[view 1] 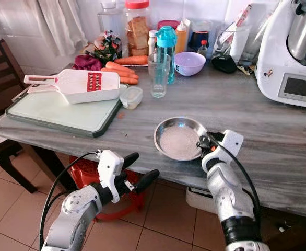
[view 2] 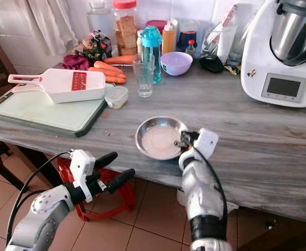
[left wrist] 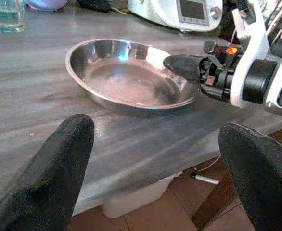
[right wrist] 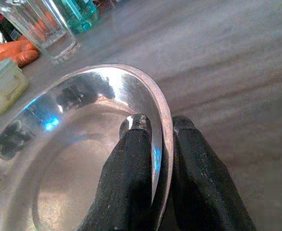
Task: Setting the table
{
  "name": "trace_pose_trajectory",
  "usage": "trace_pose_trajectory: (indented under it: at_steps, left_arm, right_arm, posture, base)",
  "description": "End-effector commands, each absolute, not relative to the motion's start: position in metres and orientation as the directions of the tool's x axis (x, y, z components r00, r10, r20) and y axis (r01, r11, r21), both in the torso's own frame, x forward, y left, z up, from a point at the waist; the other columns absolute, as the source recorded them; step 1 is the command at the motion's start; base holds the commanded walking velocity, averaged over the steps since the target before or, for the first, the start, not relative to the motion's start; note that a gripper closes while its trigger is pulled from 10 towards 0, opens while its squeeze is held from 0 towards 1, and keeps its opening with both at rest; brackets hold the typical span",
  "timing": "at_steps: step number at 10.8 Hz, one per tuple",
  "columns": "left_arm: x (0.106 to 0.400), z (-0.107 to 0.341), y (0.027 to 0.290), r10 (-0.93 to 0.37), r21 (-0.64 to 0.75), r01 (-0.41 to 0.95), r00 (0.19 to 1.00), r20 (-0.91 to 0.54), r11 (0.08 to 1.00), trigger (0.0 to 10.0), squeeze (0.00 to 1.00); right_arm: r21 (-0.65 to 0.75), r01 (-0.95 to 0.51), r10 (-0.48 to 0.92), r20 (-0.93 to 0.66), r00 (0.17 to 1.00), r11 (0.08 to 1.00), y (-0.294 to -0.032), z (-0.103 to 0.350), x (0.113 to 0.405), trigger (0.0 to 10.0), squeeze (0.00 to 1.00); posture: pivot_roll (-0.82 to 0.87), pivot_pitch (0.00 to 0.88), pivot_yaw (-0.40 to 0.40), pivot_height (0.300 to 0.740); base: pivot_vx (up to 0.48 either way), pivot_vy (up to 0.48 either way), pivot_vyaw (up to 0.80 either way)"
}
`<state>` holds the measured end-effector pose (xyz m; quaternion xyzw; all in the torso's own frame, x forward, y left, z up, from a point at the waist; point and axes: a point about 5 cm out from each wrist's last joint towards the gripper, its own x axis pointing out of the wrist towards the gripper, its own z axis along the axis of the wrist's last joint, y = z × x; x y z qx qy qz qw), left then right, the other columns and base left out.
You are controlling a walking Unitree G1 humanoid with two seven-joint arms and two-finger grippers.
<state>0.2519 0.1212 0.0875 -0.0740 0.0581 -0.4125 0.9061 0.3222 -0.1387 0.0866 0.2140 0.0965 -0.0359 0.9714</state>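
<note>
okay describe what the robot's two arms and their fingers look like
Both arms are silver metal with white housings at the wrists. The left gripper and right gripper each have two long black fingers with rounded tips. A black cable loops along each forearm. A small orange light glows on the right wrist, seen in the left wrist view.

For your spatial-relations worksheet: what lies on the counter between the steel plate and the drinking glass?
Nothing: only bare grey counter lies between the steel plate and the drinking glass, as the left eye view shows. The small lidded container sits off to the side.
</note>
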Motion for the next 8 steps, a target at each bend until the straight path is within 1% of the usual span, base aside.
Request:
trace_pose_trajectory:
  at_steps: [1, 3, 6, 7, 8]
  left_arm:
    - [0.253, 0.091, 0.121, -0.757, -0.155, 0.745, 0.652, -0.040, 0.649, 10.0, 0.00]
    - [0.253, 0.091, 0.121, -0.758, -0.156, 0.745, 0.651, -0.038, 0.648, 10.0, 0.00]
    - [0.255, 0.092, 0.117, -0.762, -0.158, 0.749, 0.647, -0.031, 0.643, 10.0, 0.00]
    - [0.254, 0.091, 0.117, -0.761, -0.160, 0.748, 0.648, -0.031, 0.644, 10.0, 0.00]
    - [0.253, 0.090, 0.116, -0.761, -0.161, 0.748, 0.647, -0.033, 0.643, 10.0, 0.00]
  right_arm:
    - [0.391, 0.120, -0.037, -0.211, 0.977, 0.912, -0.141, 0.085, 0.318, 10.0, 0.00]
    - [0.358, 0.149, -0.088, -0.179, 0.980, 0.922, -0.148, 0.088, 0.310, 10.0, 0.00]
    - [0.350, 0.182, -0.130, -0.169, 0.977, 0.919, -0.152, 0.092, 0.308, 10.0, 0.00]
    - [0.352, 0.186, -0.132, -0.173, 0.976, 0.917, -0.152, 0.091, 0.307, 10.0, 0.82]
    - [0.350, 0.193, -0.140, -0.171, 0.975, 0.916, -0.152, 0.092, 0.307, 10.0, 1.00]
  posture:
    - [-0.01, 0.015, 0.027, 0.740]
    - [-0.02, 0.015, 0.029, 0.740]
    - [-0.02, 0.009, 0.031, 0.740]
    - [-0.02, 0.009, 0.031, 0.740]
    - [-0.02, 0.011, 0.027, 0.740]
  base:
    - [0.000, 0.000, 0.00]
    - [0.000, 0.000, 0.00]
    - [0.000, 0.000, 0.00]
    - [0.000, 0.000, 0.00]
    - [0.000, 0.000, 0.00]
